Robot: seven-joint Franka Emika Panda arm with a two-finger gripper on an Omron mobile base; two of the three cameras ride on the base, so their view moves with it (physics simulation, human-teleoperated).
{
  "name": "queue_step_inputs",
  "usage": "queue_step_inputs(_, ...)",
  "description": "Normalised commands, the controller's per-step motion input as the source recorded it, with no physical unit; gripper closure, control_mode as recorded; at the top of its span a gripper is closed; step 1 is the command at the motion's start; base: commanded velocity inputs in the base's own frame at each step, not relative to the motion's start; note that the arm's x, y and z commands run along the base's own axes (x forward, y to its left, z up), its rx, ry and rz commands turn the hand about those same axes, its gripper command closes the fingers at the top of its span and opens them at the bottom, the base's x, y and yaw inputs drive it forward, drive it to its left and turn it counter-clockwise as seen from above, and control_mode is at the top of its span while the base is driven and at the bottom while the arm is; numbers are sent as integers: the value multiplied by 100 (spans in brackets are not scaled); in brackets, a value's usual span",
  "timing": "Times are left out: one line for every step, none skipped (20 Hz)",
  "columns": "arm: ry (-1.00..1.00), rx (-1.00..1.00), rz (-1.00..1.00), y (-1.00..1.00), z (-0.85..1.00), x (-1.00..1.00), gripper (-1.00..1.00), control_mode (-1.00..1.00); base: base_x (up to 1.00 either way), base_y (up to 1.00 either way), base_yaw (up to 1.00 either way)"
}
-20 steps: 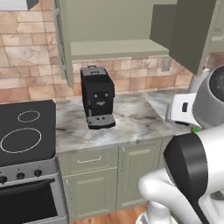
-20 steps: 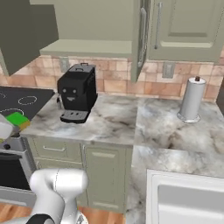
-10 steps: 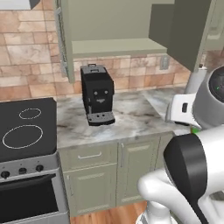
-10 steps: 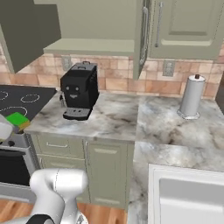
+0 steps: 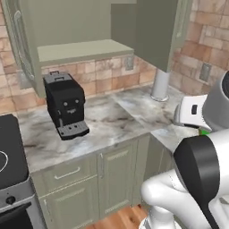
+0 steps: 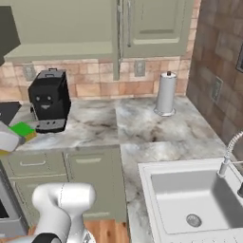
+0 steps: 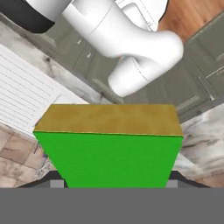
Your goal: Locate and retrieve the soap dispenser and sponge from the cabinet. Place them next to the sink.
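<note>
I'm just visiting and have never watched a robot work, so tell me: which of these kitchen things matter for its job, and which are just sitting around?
Part of the job:
- sponge, green with a yellow side, held in the gripper
- open wall cabinet
- sink

Just sitting around:
- black coffee machine
- paper towel roll
- stove

A home kitchen: marble counter (image 6: 142, 126), white sink (image 6: 190, 190), stove (image 5: 9, 156), coffee machine (image 5: 65, 105), green cabinet (image 5: 67, 27).

Green/yellow sponge (image 7: 109, 148), blk coffee machine (image 5: 65, 105)
</note>
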Motion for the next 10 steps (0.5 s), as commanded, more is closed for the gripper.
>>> queue_step_inputs(0, 0, 0, 0, 0, 0, 100, 100, 0, 0, -49)
queue_step_inputs(0, 0, 0, 0, 0, 0, 100, 100, 0, 0, -49)
queue_step_inputs(0, 0, 0, 0, 0, 0, 100, 100, 0, 0, -49)
queue_step_inputs(0, 0, 0, 0, 0, 0, 100, 100, 0, 0, -49)
queue_step_inputs(0, 0, 0, 0, 0, 0, 100, 100, 0, 0, -49)
queue_step_inputs(0, 0, 0, 0, 0, 0, 100, 100, 0, 0, -49)
queue_step_inputs(0, 0, 0, 0, 0, 0, 100, 100, 0, 0, -49)
queue_step_inputs(0, 0, 0, 0, 0, 0, 100, 100, 0, 0, -49)
queue_step_inputs(0, 0, 0, 0, 0, 0, 100, 100, 0, 0, -48)
queue_step_inputs(0, 0, 0, 0, 0, 0, 100, 100, 0, 0, -48)
